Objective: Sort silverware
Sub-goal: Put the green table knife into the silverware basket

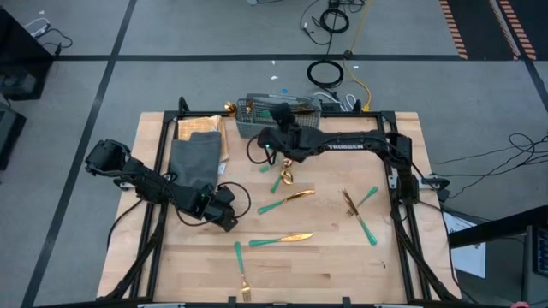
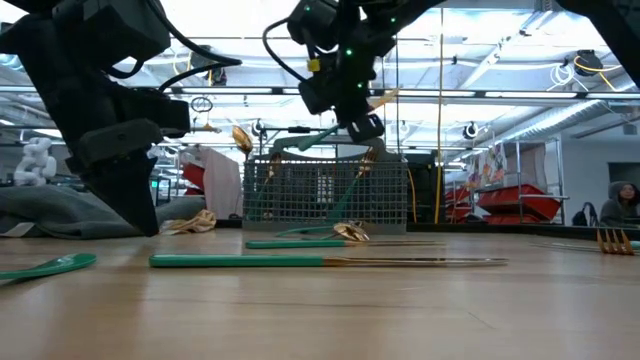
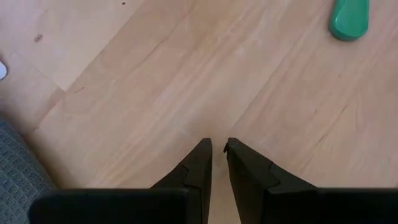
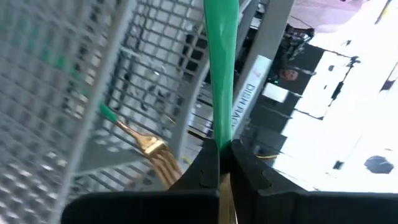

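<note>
Above the far middle of the wooden table (image 1: pixel 342 257), you see the right gripper (image 1: pixel 279 135) pinched tight on the slim, smooth teal handle of one utensil (image 4: pixel 222 68); the handle rises flat and narrow from between the two dark fingers. Just beside it stands the grey wire-mesh basket (image 2: pixel 325 190), an open grid of thin metal rods. A gold fork (image 4: pixel 152 151) with a teal handle leans inside the basket against the mesh.

Note the left gripper (image 1: pixel 228 216) low over the bare, pale wood grain at the left-centre of the table, its two dark angular fingers (image 3: pixel 196 169) standing slightly apart with nothing between them. A dark grey woven cloth (image 1: pixel 193 158) lies next to that arm.

Check the loose silverware on the table: a knife (image 1: pixel 286 201) and another knife (image 1: pixel 281 240) lie flat near the centre, a fork (image 1: pixel 241 274) sits at the near edge, and two crossed pieces (image 1: pixel 360 210) rest toward the right. All have shiny gold heads and matt teal handles
</note>
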